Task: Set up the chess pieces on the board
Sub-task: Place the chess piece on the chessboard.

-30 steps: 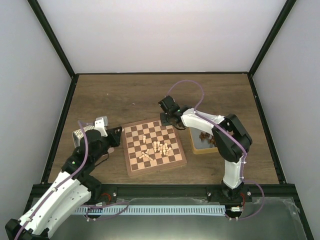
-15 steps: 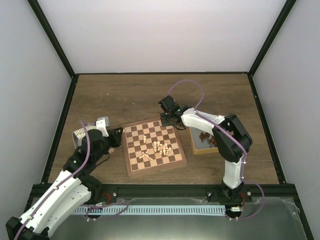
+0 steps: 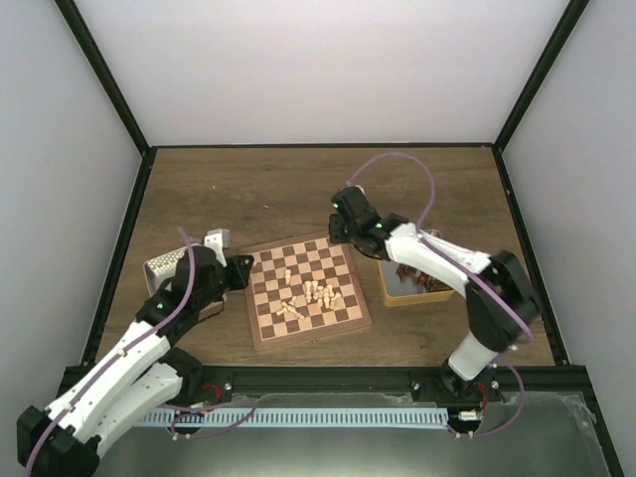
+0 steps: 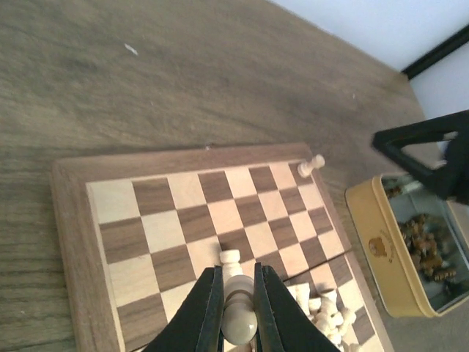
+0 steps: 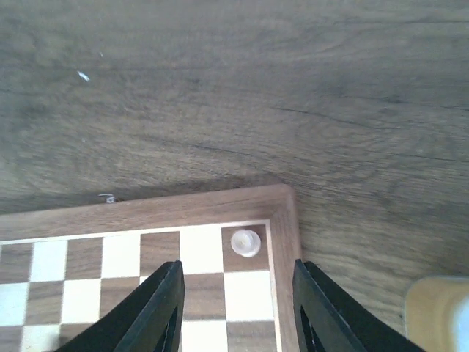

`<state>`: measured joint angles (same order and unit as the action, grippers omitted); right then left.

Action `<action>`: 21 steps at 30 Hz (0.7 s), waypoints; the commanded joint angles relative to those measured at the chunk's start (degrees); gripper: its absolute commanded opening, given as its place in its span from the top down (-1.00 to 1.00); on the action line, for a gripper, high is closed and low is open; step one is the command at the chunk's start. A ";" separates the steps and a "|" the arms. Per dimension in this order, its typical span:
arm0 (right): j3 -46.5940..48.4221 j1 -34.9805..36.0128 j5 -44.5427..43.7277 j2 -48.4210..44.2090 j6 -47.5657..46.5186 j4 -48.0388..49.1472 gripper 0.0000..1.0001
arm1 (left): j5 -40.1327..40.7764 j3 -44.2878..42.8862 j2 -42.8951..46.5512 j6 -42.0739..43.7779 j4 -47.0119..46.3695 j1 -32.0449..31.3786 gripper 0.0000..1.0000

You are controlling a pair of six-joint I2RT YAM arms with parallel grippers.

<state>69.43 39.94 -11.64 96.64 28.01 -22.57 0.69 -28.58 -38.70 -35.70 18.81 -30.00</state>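
The left fingers (image 4: 207, 308) are pinching a cream piece (image 4: 239, 321) tight between them, hanging by the left side of the board (image 3: 260, 338). Whether the piece is touching a square, I cannot tell from here. Over at the far right corner, the right fingers (image 5: 165, 312) are hovering spread wide with nothing in them. Straight below the gap, a lone pawn (image 5: 245, 242) is standing upright on the corner square.

Most of the pale men are lying in a heap of cream pieces (image 3: 304, 296) mid-board, some tipped over, some upright. The dark pieces (image 4: 426, 249) are sitting in the yellow tin (image 4: 375, 253) on the bench (image 3: 248, 189), just right of the board. By my reckoning this is early going: one man placed, one in the air, the rest waiting.

The step in hand looks like the left arm's placing. It is needing to pick an open square along its edge, lower the piece plumb and let go without tipping it. The right arm, I'd judge, is needing to swing back to the heap for a fresh piece, and the toppled ones will be awkward to pinch.
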 commanded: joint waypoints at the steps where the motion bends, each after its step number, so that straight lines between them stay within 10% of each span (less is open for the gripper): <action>1: -7.92 0.05 -4.22 -10.70 5.05 6.07 0.14 | -6.58 -4.19 -7.87 1.73 0.47 -0.10 0.92; 21: -33.41 0.04 -20.64 -51.42 15.50 3.28 -0.19 | 8.05 -40.09 -57.62 7.13 14.11 -18.91 0.92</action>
<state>36.42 39.92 -27.38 47.05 42.11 -17.98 4.49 -63.77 -90.59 -30.44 29.06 -47.75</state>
